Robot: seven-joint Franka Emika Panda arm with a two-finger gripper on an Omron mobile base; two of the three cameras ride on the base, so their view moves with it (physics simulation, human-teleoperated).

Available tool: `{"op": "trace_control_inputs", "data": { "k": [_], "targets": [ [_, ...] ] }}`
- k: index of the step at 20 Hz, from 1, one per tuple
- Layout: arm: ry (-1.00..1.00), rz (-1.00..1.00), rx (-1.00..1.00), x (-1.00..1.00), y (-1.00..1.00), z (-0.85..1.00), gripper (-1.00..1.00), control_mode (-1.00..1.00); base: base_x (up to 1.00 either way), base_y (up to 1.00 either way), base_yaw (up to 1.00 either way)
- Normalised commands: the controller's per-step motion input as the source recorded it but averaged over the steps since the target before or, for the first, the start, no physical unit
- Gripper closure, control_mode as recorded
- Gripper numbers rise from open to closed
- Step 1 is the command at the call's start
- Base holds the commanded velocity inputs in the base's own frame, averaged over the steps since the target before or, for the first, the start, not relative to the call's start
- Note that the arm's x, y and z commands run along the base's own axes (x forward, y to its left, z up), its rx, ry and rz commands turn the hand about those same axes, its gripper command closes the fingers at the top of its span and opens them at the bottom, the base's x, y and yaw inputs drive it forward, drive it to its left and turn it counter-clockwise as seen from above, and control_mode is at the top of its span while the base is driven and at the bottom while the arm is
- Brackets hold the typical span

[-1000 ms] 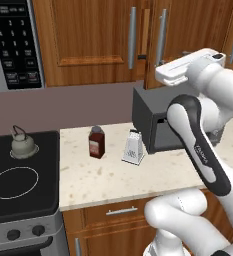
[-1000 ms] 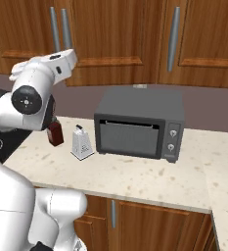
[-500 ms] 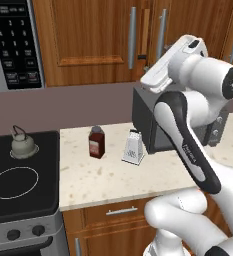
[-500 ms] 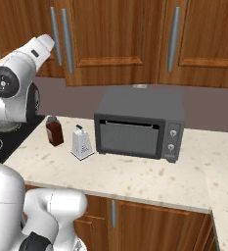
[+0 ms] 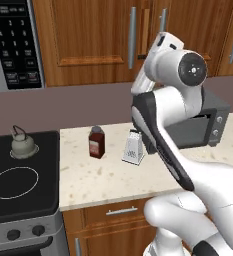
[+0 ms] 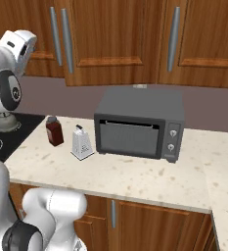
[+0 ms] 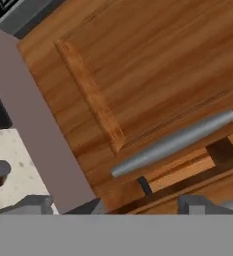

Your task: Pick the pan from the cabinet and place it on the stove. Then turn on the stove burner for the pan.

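The brown wooden cabinet [image 5: 93, 35] hangs above the counter, and its doors look shut in both base views. My arm is raised in front of it, with the white hand [image 5: 160, 44] close to the long silver bar handles [image 5: 132, 37]. In the hand view my gripper [image 7: 114, 206] is open, its fingertips [image 7: 35, 204] wide apart just below one silver handle [image 7: 173, 142] and touching nothing. The pan is out of view. The stove [image 5: 45, 200] sits low on the left, with a large white burner circle [image 5: 14, 182] and black knobs [image 5: 13, 234].
A small grey kettle [image 5: 23, 145] stands on the stove's back burner. On the counter are a dark red bottle [image 5: 96, 142], a metal grater [image 5: 134, 149] and a grey toaster oven [image 6: 140, 125]. A steel microwave [image 5: 13, 45] hangs above the stove.
The arm has swung up and to the left, bringing the hand from over the toaster oven to the cabinet door handles. The jaws have widened slightly.
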Motion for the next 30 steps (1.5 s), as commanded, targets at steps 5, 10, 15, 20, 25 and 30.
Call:
{"op": "trace_control_inputs", "data": {
  "k": [5, 10, 15, 20, 25, 30],
  "targets": [
    [0.08, -0.28, -0.28, 0.27, 0.0, -0.29, -1.0, -1.0, 0.0, 0.0, 0.0],
    [0.03, -0.27, -0.23, 0.27, 0.0, -0.22, -1.0, -1.0, 0.0, 0.0, 0.0],
    [0.04, -0.22, -0.2, 0.42, 0.0, -0.09, -1.0, -1.0, 0.0, 0.0, 0.0],
    [0.01, -0.16, -0.12, 0.41, -0.13, 0.0, -1.0, -1.0, 0.0, 0.0, 0.0],
    [0.0, -0.1, -0.05, 0.29, -0.19, 0.0, -1.0, -1.0, 0.0, 0.0, 0.0],
    [0.0, -0.06, -0.03, 0.07, -0.2, 0.0, -1.0, -1.0, 0.0, 0.0, 0.0]
  ]
}}
